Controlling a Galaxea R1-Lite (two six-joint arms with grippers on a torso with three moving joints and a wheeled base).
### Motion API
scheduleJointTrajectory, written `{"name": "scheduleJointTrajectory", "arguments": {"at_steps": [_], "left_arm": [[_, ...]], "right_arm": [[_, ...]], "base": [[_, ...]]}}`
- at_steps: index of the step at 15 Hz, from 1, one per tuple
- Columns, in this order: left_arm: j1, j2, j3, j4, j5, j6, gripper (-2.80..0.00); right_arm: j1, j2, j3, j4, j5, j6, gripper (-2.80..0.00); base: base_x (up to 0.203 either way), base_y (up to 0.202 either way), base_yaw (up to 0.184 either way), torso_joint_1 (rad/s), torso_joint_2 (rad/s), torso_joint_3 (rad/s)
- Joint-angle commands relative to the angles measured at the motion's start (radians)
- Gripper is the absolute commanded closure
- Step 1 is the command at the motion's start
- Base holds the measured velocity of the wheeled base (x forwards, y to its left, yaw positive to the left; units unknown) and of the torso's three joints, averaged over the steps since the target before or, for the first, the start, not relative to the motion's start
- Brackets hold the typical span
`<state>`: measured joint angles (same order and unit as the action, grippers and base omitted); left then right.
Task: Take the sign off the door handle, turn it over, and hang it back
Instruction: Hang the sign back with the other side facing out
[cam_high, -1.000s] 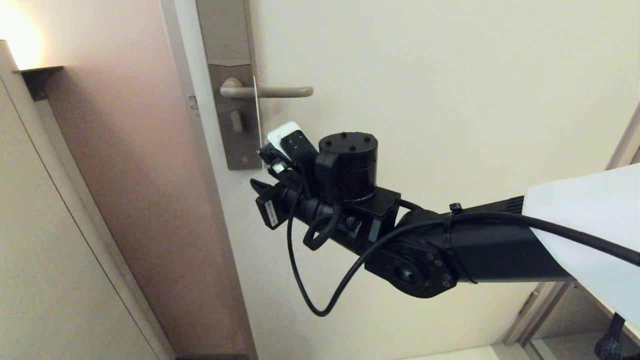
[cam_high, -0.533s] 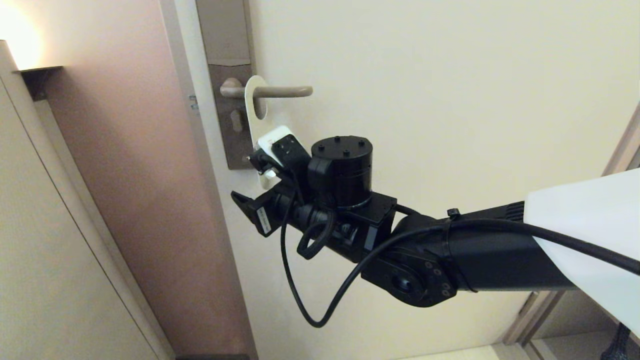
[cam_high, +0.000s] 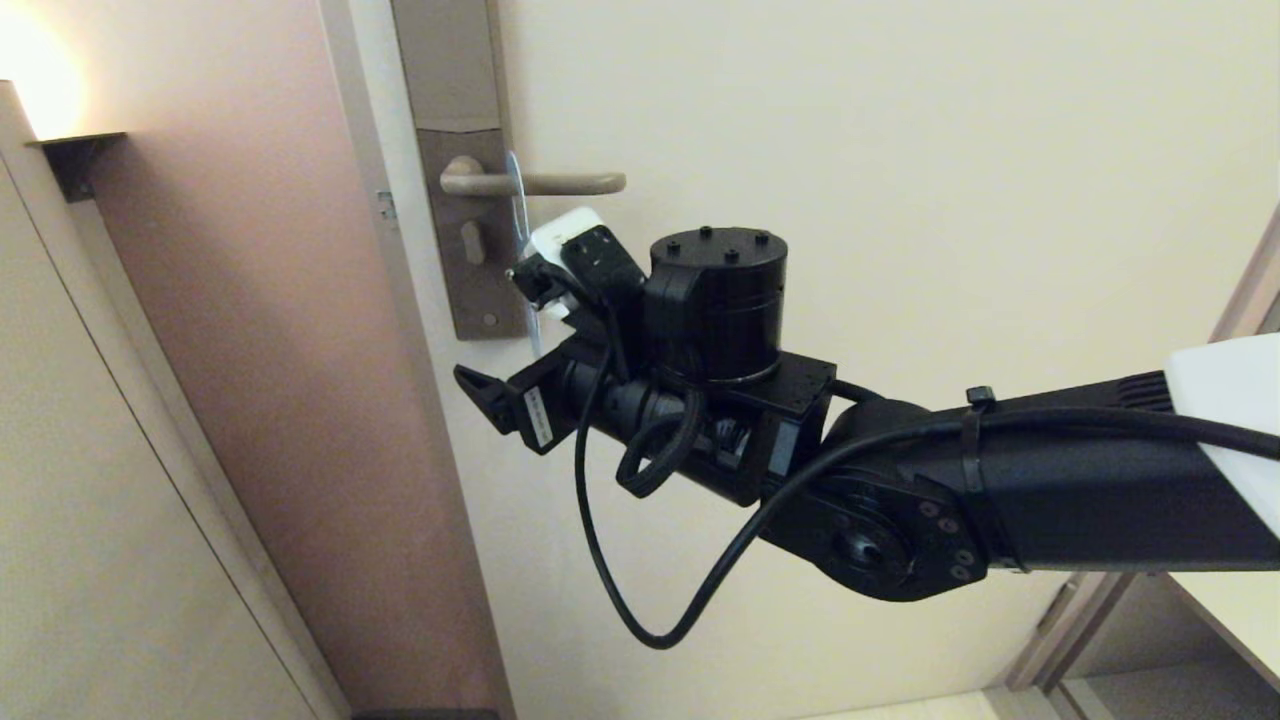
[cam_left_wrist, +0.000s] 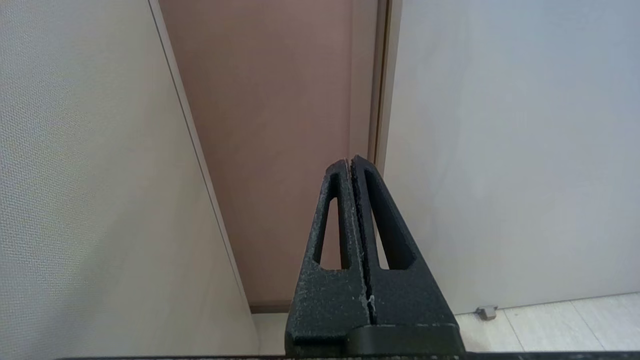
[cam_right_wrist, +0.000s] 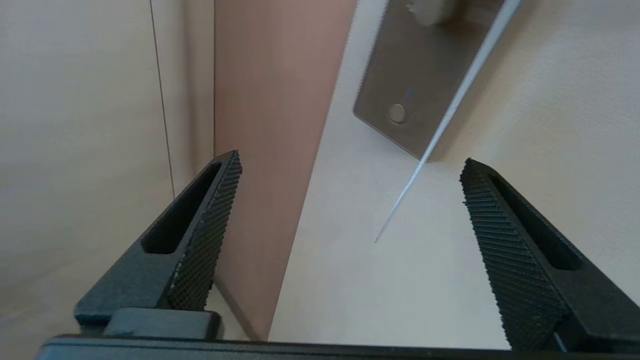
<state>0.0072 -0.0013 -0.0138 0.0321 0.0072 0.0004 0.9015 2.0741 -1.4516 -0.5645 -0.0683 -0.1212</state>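
Observation:
The sign (cam_high: 516, 200) hangs on the door handle (cam_high: 545, 184) by its hole and is turned nearly edge-on, showing a bluish sliver. In the right wrist view it is a thin pale line (cam_right_wrist: 440, 130) running down in front of the backplate (cam_right_wrist: 400, 75). My right gripper (cam_high: 505, 335) is open just below the handle. Its jaws stand wide apart, with the sign's lower end between them and touching neither finger (cam_right_wrist: 215, 210). My left gripper (cam_left_wrist: 350, 162) is shut and empty, parked low and facing the door frame.
The cream door (cam_high: 900, 200) fills the right side, and the tall brownish-grey backplate (cam_high: 470, 250) is at its left edge. A brownish-pink wall panel (cam_high: 250, 350) and a beige panel (cam_high: 100, 500) stand to the left. My right arm's cable (cam_high: 600, 560) hangs below the wrist.
Half a second ago the sign showed its white face; now it has twisted back to edge-on. My right wrist has moved up and a little to the right.

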Motion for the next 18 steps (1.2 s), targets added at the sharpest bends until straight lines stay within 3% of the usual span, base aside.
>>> {"name": "scheduleJointTrajectory", "arguments": {"at_steps": [1, 11, 12, 18], "left_arm": [[0.0, 0.001, 0.0, 0.0, 0.0, 0.0, 0.0], [0.0, 0.001, 0.0, 0.0, 0.0, 0.001, 0.0], [0.0, 0.001, 0.0, 0.0, 0.0, 0.001, 0.0], [0.0, 0.001, 0.0, 0.0, 0.0, 0.0, 0.0]], "right_arm": [[-0.001, -0.058, 0.024, 0.014, 0.001, 0.027, -2.8], [-0.058, -0.104, 0.099, 0.031, 0.004, 0.064, -2.8], [-0.058, -0.103, 0.102, 0.029, 0.004, 0.064, 0.0], [-0.059, -0.1, 0.105, 0.028, 0.004, 0.064, 0.0]], "base": [[0.0, 0.0, 0.0, 0.0, 0.0, 0.0], [0.0, 0.0, 0.0, 0.0, 0.0, 0.0], [0.0, 0.0, 0.0, 0.0, 0.0, 0.0], [0.0, 0.0, 0.0, 0.0, 0.0, 0.0]]}}
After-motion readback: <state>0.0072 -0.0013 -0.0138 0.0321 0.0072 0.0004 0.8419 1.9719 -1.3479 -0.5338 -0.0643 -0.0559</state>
